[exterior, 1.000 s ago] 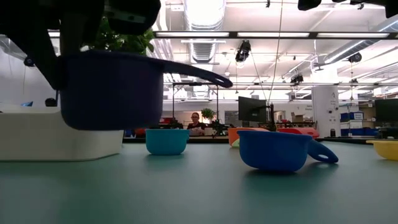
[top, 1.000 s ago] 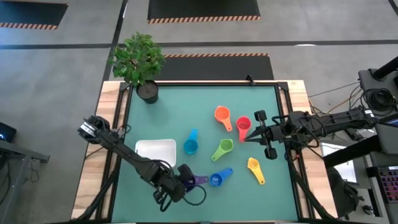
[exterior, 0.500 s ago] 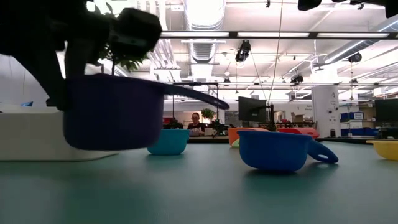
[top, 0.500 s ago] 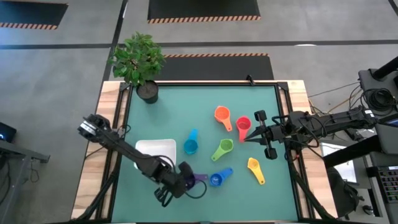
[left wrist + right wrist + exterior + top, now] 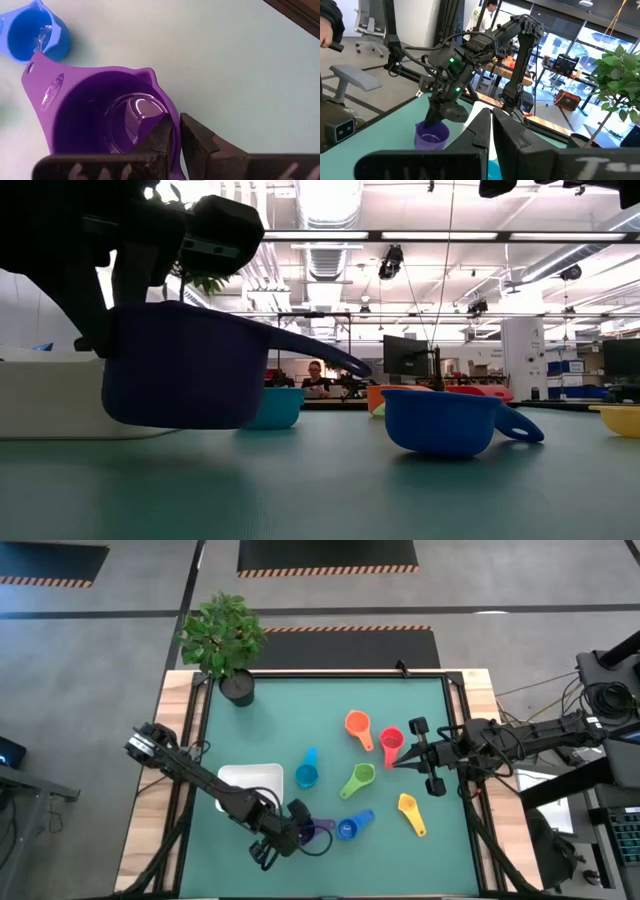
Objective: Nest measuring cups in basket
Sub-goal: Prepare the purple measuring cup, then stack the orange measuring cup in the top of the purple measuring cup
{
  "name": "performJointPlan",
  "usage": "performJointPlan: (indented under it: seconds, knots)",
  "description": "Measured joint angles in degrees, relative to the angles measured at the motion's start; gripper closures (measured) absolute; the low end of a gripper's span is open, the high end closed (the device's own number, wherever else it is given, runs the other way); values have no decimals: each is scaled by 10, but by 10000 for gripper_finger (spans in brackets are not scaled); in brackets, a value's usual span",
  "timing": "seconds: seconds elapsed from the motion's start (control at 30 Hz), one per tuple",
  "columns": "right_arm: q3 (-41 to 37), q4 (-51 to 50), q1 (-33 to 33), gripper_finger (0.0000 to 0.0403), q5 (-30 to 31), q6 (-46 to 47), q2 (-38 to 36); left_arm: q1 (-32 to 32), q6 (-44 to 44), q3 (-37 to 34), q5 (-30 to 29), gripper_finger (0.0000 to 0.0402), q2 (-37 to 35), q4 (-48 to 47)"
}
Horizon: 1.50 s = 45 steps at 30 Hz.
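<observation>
My left gripper (image 5: 298, 831) is near the table's near edge, just right of the white basket (image 5: 250, 780), shut on the purple cup (image 5: 95, 115). In the low view that cup (image 5: 185, 365) hangs a little above the table, its handle (image 5: 320, 350) toward the dark blue cup (image 5: 445, 420). Orange (image 5: 357, 725), red (image 5: 390, 738), light blue (image 5: 306, 775), green (image 5: 360, 778), dark blue (image 5: 349, 828) and yellow (image 5: 408, 806) cups rest on their bases on the mat. My right gripper (image 5: 393, 762) is shut and waits beside the red cup's handle. My left gripper pinches the purple cup's wall at the rim (image 5: 172, 114), on the side opposite the handle (image 5: 42, 85). One finger (image 5: 162, 135) is inside the bowl and the other (image 5: 197, 142) outside. The fingers come down from above. The cup is lifted clear, slightly tilted, handle end lower.
A potted plant (image 5: 232, 650) stands at the far left corner. The basket's walls (image 5: 60, 395) rise just behind the held cup in the low view. Bare green mat (image 5: 400, 860) lies along the near edge. A person shows far off in the room (image 5: 316, 377).
My left gripper has come down toward the table with the purple cup still in its hold. The cup now hangs lower than a second ago and has tipped a little, its handle end dropping. The right arm has kept still.
</observation>
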Motion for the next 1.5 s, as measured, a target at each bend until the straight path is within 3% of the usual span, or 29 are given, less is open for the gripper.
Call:
performJointPlan:
  seconds: [0.43, 0.93, 1.27, 1.37, 1.5]
  knots:
    - [0, -1, 0, 394, 0, 0, 0, 2, -10, -1, 12, 381, 0, 1]
    - [0, -1, 0, 394, 0, 0, 0, 4, -25, -1, 13, 307, -14, -9]
    - [0, -1, 0, 394, 0, 2, 0, 6, -1, 133, -28, 303, -20, -222]
    - [0, -1, 0, 394, 0, 2, 0, 22, 66, 168, -78, 309, -19, -231]
    - [0, -1, 0, 394, 0, 2, 0, 80, 142, 207, -82, 322, -19, -229]
